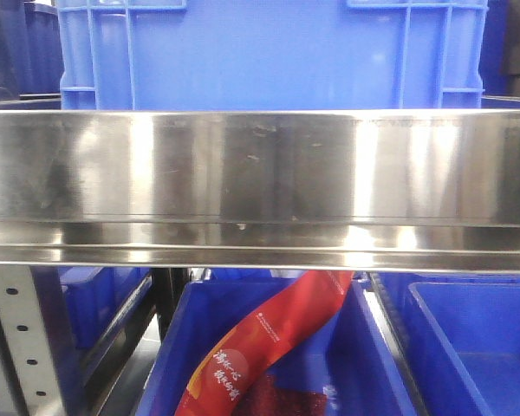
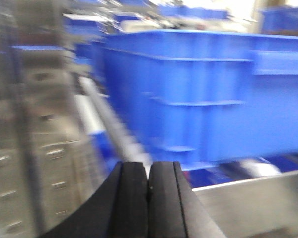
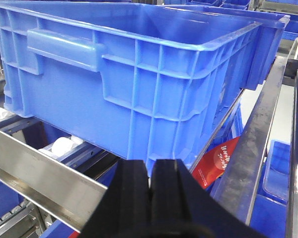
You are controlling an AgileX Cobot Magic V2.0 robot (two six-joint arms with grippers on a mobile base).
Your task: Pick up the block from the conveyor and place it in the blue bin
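A big blue bin stands on the rack behind a steel rail; it fills the right wrist view and shows blurred in the left wrist view. My left gripper is shut with nothing between its black fingers, low in front of the bin. My right gripper is also shut and empty, just below the bin's near corner. No block and no conveyor belt show in any view.
A wide steel rail crosses the front view. Below it lie more blue bins, one holding a red packet, also seen as a red packet. White rollers sit under the big bin. A steel rail runs below.
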